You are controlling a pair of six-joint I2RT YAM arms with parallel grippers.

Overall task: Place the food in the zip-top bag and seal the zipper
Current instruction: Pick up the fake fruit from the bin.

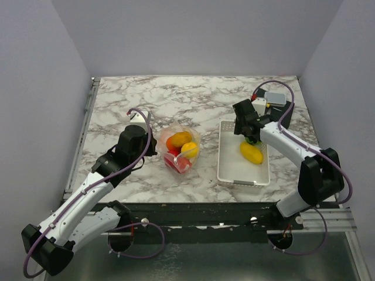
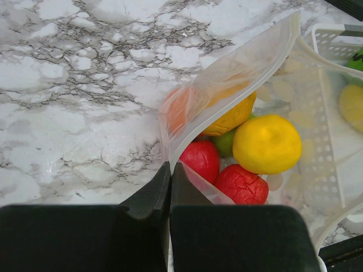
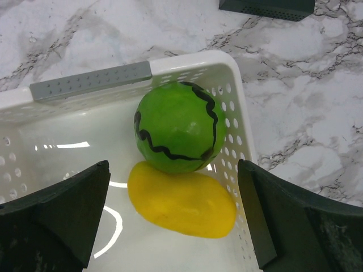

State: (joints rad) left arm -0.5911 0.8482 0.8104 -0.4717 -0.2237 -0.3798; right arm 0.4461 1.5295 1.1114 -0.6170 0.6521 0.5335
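The clear zip-top bag (image 1: 180, 150) lies mid-table, holding several toy fruits, red, orange and yellow; it also shows in the left wrist view (image 2: 227, 96). My left gripper (image 2: 170, 170) is shut on the bag's left mouth edge, on the pale zipper strip (image 2: 238, 59), and holds the mouth open. A yellow fruit (image 2: 266, 143) and two red ones sit inside. My right gripper (image 3: 173, 198) is open above the white basket (image 1: 225, 164), its jaws either side of a yellow mango-shaped fruit (image 3: 181, 199) and a green striped melon (image 3: 176, 127).
A grey-topped black device (image 1: 274, 98) stands at the back right behind the basket. The table's near edge and the arm bases lie along the bottom of the top view.
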